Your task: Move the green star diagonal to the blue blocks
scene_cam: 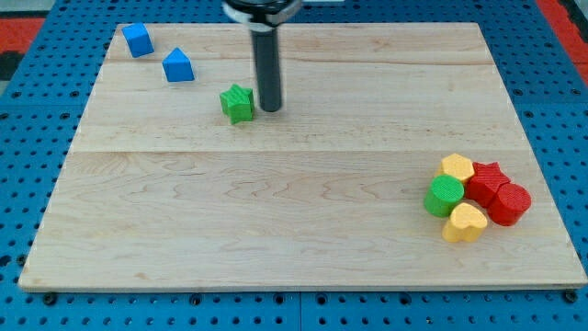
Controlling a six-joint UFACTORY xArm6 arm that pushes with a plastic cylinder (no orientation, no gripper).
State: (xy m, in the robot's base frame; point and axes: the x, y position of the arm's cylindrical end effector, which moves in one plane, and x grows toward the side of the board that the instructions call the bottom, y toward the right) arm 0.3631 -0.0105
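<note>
The green star (237, 103) lies on the wooden board in the upper left part of the view. My tip (270, 109) stands just to the star's right, very close to it or touching it. Two blue blocks sit toward the view's top left: a blue cube (138, 39) nearest the corner and a blue house-shaped block (177, 65) below and right of it. The star is below and to the right of the house-shaped block, roughly in line with both.
A cluster sits at the view's lower right: a yellow hexagon (457, 167), a green cylinder (444, 195), a yellow heart (465, 222), a red star (486, 179) and a red cylinder (508, 203). The board's edge (303, 287) borders a blue pegboard.
</note>
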